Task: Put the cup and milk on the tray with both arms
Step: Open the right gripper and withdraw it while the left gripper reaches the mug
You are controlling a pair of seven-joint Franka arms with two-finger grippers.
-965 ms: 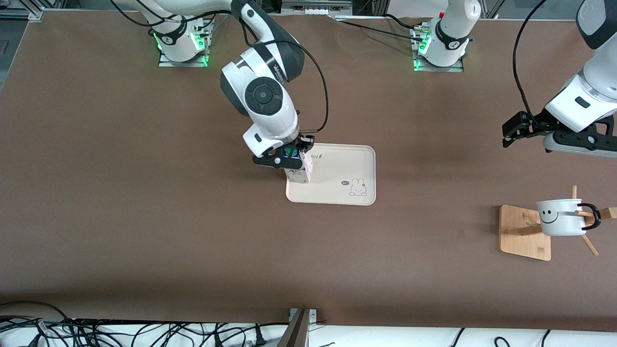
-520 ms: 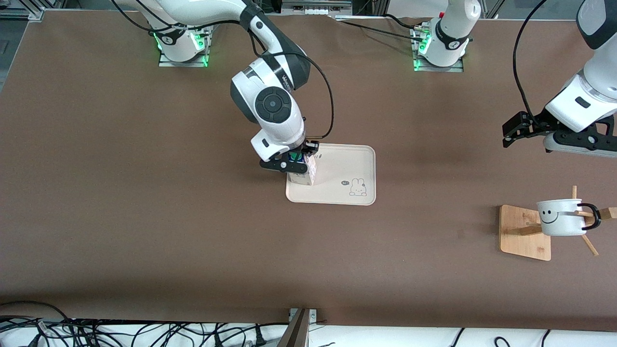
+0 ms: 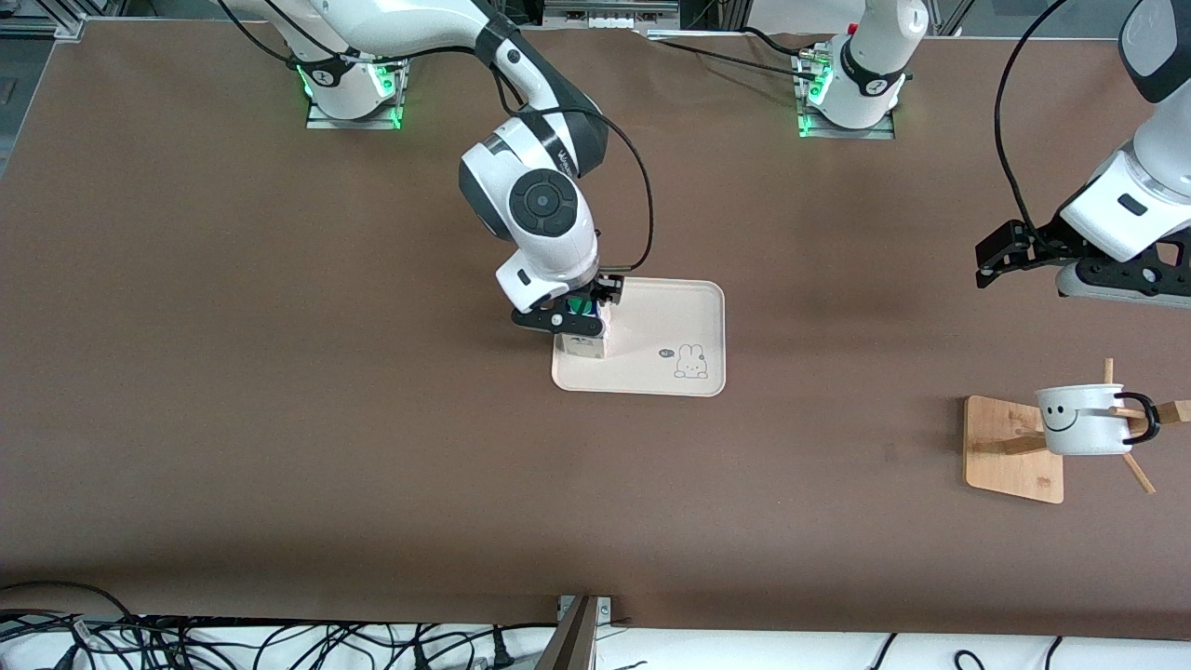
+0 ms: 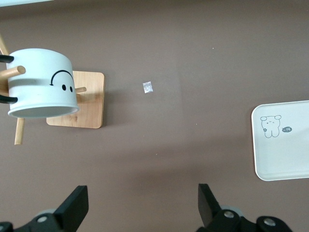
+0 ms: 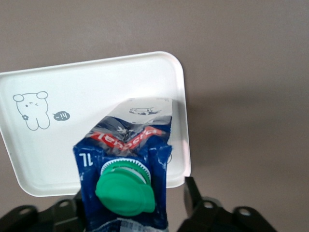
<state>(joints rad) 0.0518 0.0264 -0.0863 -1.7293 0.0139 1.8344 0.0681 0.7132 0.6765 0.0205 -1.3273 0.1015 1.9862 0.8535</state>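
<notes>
Cream tray (image 3: 651, 337): set mid-bench, milk (image 3: 584, 337) stood at its right-arm edge.
Right hand (image 3: 579, 314): fingers parted around the milk, seemingly for release.
Left hand (image 3: 1000, 256): held wide over bare bench, waiting.
Cup (image 3: 1079, 421): hung on a wooden rack (image 3: 1014, 449), unobstructed.

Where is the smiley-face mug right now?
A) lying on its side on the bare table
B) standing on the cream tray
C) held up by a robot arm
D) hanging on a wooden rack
D: the mug hangs by its black handle on a peg of the wooden rack, well apart from the tray.
</notes>
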